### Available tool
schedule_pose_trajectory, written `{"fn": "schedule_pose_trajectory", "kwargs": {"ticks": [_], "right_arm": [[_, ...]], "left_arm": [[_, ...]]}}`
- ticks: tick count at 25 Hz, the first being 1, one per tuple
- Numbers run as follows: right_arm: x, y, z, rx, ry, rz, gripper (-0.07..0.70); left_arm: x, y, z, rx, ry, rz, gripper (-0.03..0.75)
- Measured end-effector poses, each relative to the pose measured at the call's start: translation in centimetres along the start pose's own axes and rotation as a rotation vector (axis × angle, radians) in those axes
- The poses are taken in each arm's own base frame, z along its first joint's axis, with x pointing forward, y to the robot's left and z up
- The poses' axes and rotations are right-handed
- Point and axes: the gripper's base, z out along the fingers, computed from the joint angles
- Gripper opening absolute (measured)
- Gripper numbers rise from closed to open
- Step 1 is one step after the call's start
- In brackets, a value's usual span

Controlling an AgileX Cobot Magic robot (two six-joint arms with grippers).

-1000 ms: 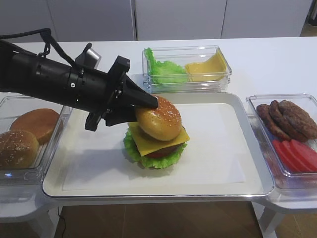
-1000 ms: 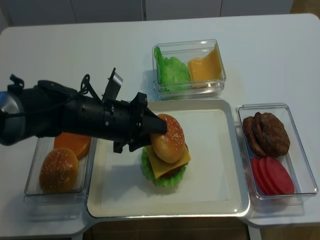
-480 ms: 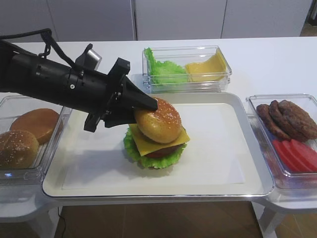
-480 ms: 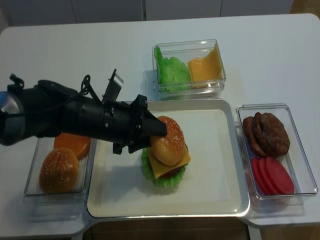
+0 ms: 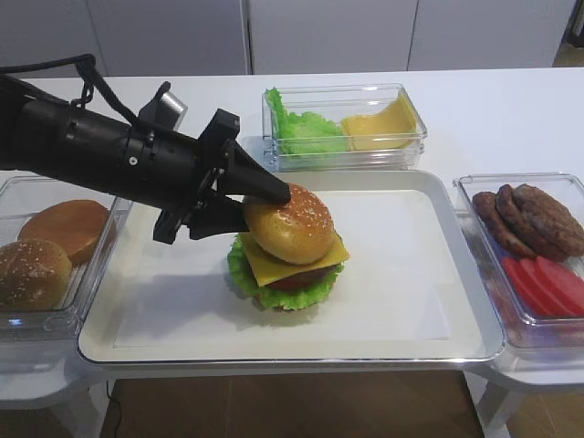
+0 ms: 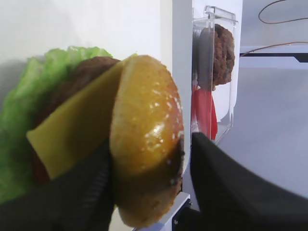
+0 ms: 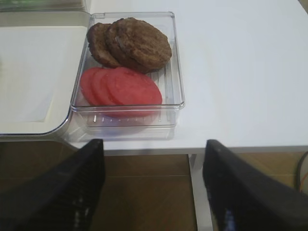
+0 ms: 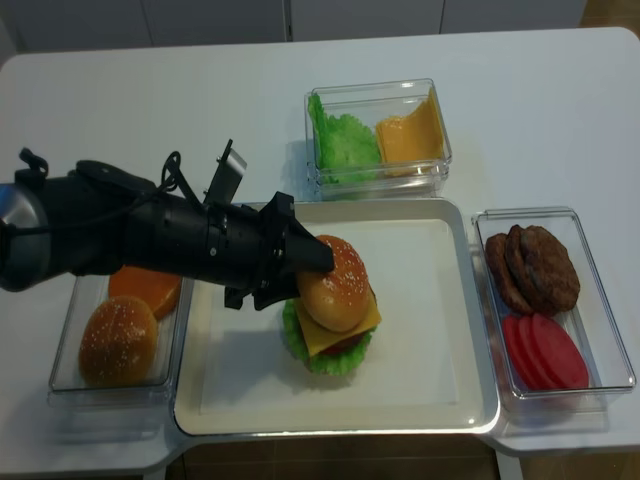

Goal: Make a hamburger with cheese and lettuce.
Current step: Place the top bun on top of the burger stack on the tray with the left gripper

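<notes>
Burger stacked mid-tray, bun just going on

The white tray (image 5: pixel 401 310) sits mid-bench; the hamburger (image 5: pixel 288 248) looks light and squishy, best held by the bun's sides. Left hand (image 5: pixel 248 208) pinches the glossy seeded dome, smooth cheese (image 5: pixel 274 265) and frilly lettuce (image 5: pixel 245 278) underneath. Right hand (image 7: pixel 151 192) spread, holding nothing.

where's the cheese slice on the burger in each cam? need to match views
Exterior high: the cheese sits centre, under the top bun, on the white tray.
Exterior high (realsense): the cheese is centre, slightly below middle.
Left wrist: the cheese is left of centre, tilted, beside the bun.
Right wrist: not in view.
Shared landmark: the patty and tomato bin.
</notes>
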Motion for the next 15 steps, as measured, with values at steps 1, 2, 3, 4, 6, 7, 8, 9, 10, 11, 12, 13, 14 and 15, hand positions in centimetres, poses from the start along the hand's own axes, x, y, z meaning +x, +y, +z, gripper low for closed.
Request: {"fn": "schedule_pose_trajectory", "kwargs": {"ticks": [1, 2, 3, 4, 6, 7, 8, 9, 10, 11, 12, 13, 14, 15], "right_arm": [[0.0, 0.0, 0.0, 0.0, 0.0, 0.002, 0.501], [0.0, 0.0, 0.0, 0.0, 0.0, 0.002, 0.501], [0.0, 0.0, 0.0, 0.0, 0.0, 0.002, 0.501], [0.0, 0.0, 0.0, 0.0, 0.0, 0.004, 0.501], [0.0, 0.0, 0.0, 0.0, 0.0, 0.004, 0.501], [0.0, 0.0, 0.0, 0.0, 0.0, 0.004, 0.501], [0.0, 0.0, 0.0, 0.0, 0.0, 0.004, 0.501], [0.0, 0.0, 0.0, 0.0, 0.0, 0.004, 0.501], [0.0, 0.0, 0.0, 0.0, 0.0, 0.004, 0.501], [0.0, 0.0, 0.0, 0.0, 0.0, 0.004, 0.501], [0.0, 0.0, 0.0, 0.0, 0.0, 0.004, 0.501], [0.0, 0.0, 0.0, 0.0, 0.0, 0.004, 0.501], [0.0, 0.0, 0.0, 0.0, 0.0, 0.004, 0.501], [0.0, 0.0, 0.0, 0.0, 0.0, 0.004, 0.501]], "left_arm": [[0.0, 0.0, 0.0, 0.0, 0.0, 0.0, 0.37], [0.0, 0.0, 0.0, 0.0, 0.0, 0.0, 0.379], [0.0, 0.0, 0.0, 0.0, 0.0, 0.0, 0.387], [0.0, 0.0, 0.0, 0.0, 0.0, 0.0, 0.395], [0.0, 0.0, 0.0, 0.0, 0.0, 0.0, 0.407], [0.0, 0.0, 0.0, 0.0, 0.0, 0.0, 0.412], [0.0, 0.0, 0.0, 0.0, 0.0, 0.0, 0.418], [0.0, 0.0, 0.0, 0.0, 0.0, 0.0, 0.424], [0.0, 0.0, 0.0, 0.0, 0.0, 0.0, 0.428], [0.0, 0.0, 0.0, 0.0, 0.0, 0.0, 0.434], [0.03, 0.0, 0.0, 0.0, 0.003, 0.001, 0.438], [0.05, -0.01, 0.0, 0.001, 0.005, 0.001, 0.442], [0.09, -0.02, 0.0, 0.002, 0.01, 0.002, 0.444], [0.15, -0.03, 0.0, 0.004, 0.016, 0.004, 0.445]]}}
